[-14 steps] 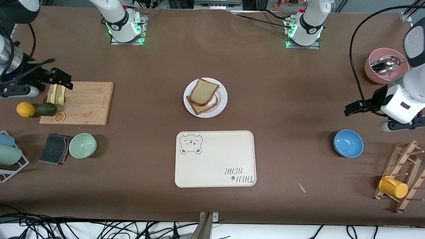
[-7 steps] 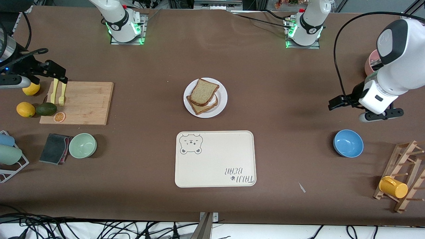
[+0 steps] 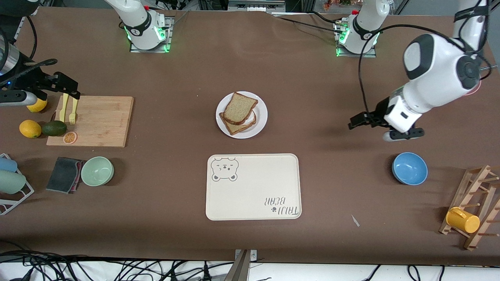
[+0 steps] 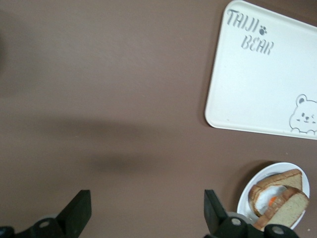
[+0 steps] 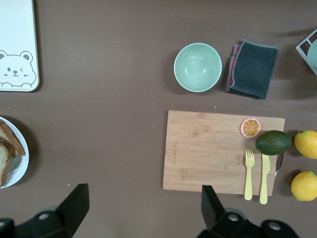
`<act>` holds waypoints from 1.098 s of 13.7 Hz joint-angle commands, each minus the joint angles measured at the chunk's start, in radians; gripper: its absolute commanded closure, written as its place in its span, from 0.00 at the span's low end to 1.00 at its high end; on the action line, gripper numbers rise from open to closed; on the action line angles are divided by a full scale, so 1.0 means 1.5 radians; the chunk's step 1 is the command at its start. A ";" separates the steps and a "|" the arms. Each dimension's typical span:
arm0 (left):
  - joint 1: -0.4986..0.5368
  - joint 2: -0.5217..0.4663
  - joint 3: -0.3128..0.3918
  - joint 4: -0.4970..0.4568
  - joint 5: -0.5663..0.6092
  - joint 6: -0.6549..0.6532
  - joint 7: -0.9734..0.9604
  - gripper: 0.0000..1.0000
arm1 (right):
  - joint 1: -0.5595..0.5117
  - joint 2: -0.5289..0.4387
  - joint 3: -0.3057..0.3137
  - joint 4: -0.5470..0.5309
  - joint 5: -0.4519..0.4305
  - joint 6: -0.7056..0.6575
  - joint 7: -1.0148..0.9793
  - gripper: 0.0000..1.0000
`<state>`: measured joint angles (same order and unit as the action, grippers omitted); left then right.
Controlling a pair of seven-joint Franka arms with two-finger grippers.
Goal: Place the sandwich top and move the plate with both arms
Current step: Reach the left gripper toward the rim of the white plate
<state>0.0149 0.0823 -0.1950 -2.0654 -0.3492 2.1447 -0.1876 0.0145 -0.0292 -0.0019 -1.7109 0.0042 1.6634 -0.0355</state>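
The plate (image 3: 261,113) sits mid-table, farther from the front camera than the tray. The sandwich top (image 3: 239,108) lies tilted on a darker slice with egg white between them. My left gripper (image 3: 354,122) is open and empty, over bare table between the plate and the left arm's end. In the left wrist view (image 4: 146,218) the plate (image 4: 246,199) and sandwich top (image 4: 288,212) show in a corner. My right gripper (image 3: 71,90) is open and empty, over the end of the cutting board (image 3: 99,121). The right wrist view (image 5: 141,213) shows the plate (image 5: 21,166) at its edge.
The cream bear tray (image 3: 254,186) lies nearer the camera than the plate. A blue bowl (image 3: 409,168), a wooden rack with a yellow cup (image 3: 463,219) and a pink bowl stand toward the left arm's end. A green bowl (image 3: 97,171), cloth (image 3: 63,174), avocado (image 3: 54,128) and lemons (image 3: 30,128) lie by the board.
My left arm has swung in from the table's end toward the plate, its gripper still open. My right gripper shifted slightly at first, uncovering a second lemon, then stayed still.
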 commanded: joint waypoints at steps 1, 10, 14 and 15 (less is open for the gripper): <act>0.000 0.014 -0.040 -0.024 -0.072 0.057 0.012 0.00 | -0.011 0.003 0.009 0.022 -0.003 -0.017 0.004 0.00; -0.001 0.102 -0.178 -0.096 -0.291 0.283 0.072 0.00 | -0.012 0.003 0.003 0.020 -0.002 -0.018 0.006 0.00; -0.006 0.142 -0.215 -0.114 -0.450 0.340 0.192 0.00 | -0.012 0.005 -0.001 0.020 -0.001 -0.017 0.003 0.00; -0.013 0.153 -0.220 -0.120 -0.492 0.353 0.238 0.00 | -0.012 0.006 -0.001 0.020 0.000 -0.018 0.002 0.00</act>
<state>0.0078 0.2844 -0.5117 -2.2360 -0.9829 2.6331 0.0515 0.0054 -0.0286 -0.0071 -1.7021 0.0042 1.6572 -0.0338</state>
